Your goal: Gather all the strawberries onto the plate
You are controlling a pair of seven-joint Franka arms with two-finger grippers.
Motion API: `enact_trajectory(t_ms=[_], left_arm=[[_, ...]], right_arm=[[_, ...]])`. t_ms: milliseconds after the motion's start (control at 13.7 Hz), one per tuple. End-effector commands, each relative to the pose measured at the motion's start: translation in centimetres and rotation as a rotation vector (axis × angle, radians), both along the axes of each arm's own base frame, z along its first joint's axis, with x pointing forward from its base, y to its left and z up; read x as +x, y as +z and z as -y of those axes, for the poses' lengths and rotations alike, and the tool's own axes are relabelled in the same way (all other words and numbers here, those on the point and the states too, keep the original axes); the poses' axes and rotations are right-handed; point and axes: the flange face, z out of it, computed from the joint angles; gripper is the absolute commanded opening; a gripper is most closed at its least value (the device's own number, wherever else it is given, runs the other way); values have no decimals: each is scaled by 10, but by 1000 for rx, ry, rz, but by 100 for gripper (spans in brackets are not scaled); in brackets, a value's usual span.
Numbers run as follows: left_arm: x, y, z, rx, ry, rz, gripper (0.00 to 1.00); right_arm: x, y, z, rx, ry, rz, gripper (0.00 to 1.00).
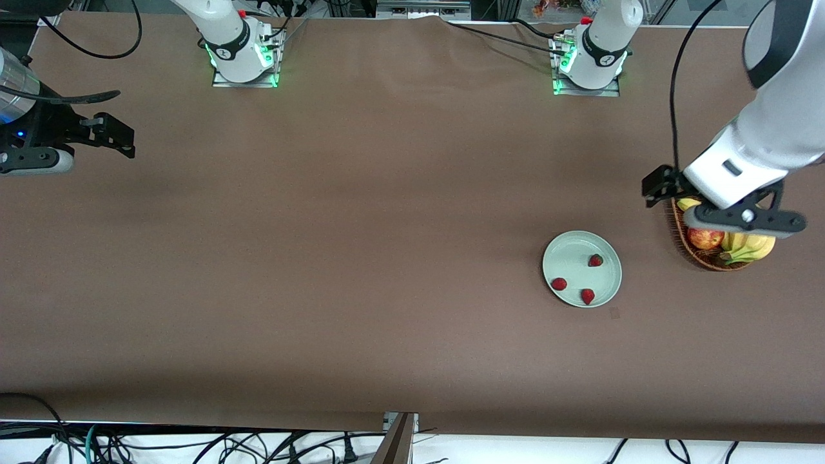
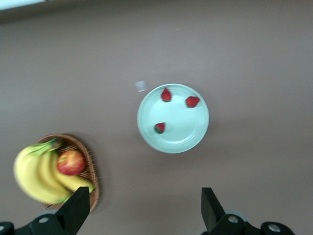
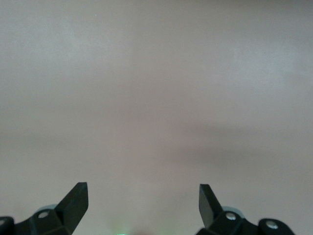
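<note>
Three strawberries lie in the pale mint-green plate, toward the left arm's end of the table. They also show in the left wrist view, apart from each other on the plate. My left gripper is open and empty, up over the wicker basket beside the plate. My right gripper is open and empty, and waits over bare table at the right arm's end.
A brown wicker basket with a red-yellow apple and bananas stands beside the plate, toward the left arm's end. A brown cloth covers the table. Cables hang at the edge nearest the front camera.
</note>
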Motion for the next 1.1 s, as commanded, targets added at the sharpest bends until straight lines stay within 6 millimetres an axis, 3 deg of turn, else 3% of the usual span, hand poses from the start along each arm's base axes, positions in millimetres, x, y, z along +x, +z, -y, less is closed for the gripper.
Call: enact_trajectory(t_ms=[0,73,220,439,1024], left_arm=[[-35,-2,-17,-3,-26,-10,100],[-42,1,-18,-35,-20,3,100],[-53,3,-46,-171,58,51,100],[-67,2,-53,-150,61,52,100],[-49,10,-28,-89,-36,10,100]], right_arm=[[3,7,1,-4,12,12,100],[3,5,1,-5,12,7,100],[4,4,0,-3,12,7,100],[4,4,2,-5,11,6,100],[4,5,4,-3,6,10,100]])
